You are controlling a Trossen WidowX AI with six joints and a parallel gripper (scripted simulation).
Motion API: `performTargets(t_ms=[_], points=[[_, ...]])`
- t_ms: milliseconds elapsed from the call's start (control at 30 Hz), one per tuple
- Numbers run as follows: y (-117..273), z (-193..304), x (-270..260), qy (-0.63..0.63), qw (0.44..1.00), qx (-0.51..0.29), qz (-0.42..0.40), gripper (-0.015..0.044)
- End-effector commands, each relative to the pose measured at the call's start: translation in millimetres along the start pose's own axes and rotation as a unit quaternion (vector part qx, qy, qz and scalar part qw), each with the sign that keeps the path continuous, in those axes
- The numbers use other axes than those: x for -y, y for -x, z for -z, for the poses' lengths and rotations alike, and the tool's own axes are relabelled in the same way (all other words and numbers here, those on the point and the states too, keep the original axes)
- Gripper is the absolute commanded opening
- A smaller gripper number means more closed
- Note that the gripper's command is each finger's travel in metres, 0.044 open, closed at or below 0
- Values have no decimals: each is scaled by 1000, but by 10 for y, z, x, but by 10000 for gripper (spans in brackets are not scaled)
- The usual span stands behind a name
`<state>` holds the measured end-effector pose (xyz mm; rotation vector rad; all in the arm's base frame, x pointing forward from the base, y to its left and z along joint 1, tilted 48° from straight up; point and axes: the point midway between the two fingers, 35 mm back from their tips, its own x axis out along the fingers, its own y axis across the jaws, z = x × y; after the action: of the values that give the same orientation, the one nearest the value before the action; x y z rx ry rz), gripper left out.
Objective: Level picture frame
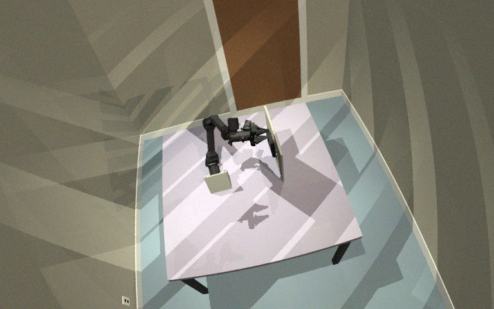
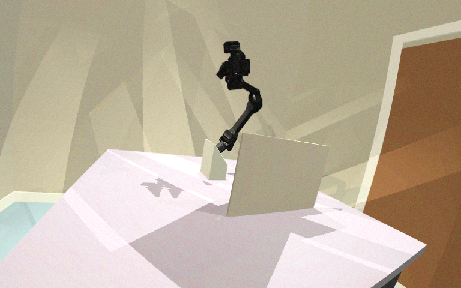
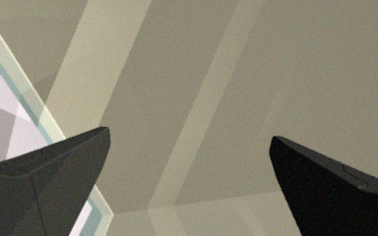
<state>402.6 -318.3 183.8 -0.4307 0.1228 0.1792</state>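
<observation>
The picture frame (image 1: 272,144) shows as a dark, narrow shape in the top view, seen almost edge-on against the arm-side face of an upright pale panel (image 1: 278,160) (image 2: 277,176). Its tilt cannot be read from there. In the exterior view the panel's back hides the frame, and the wrist view does not show it. The screw and notched strip are not visible. My gripper (image 1: 265,133) (image 2: 233,68) (image 3: 191,140) is open and empty. It is high above the panel's top edge, apart from the frame, with its fingers toward the panel's side.
The arm's pale base block (image 1: 220,182) (image 2: 212,166) is on the pink-white table (image 1: 233,251) (image 2: 84,217), on the arm side of the panel. The panel stands across the table. A brown door (image 1: 267,54) (image 2: 424,135) is in the room wall beyond the table.
</observation>
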Motion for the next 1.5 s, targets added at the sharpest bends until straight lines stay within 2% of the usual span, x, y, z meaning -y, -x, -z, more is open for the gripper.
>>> performTargets(t_ms=[0,133,167,433,767,1100,1467], points=[[-11,-26,-16,-5,1000,0,0,374],[-189,-527,-372,-108,994,-9,-4,269],[-222,-659,-481,-136,991,-11,-4,260],[-239,-1432,-1302,-329,944,-19,-2,260],[101,-1942,-2182,-531,847,-13,3,260],[646,-2066,-2893,-721,692,8,-1,260],[1184,-1801,-3421,-891,453,31,-24,260]])
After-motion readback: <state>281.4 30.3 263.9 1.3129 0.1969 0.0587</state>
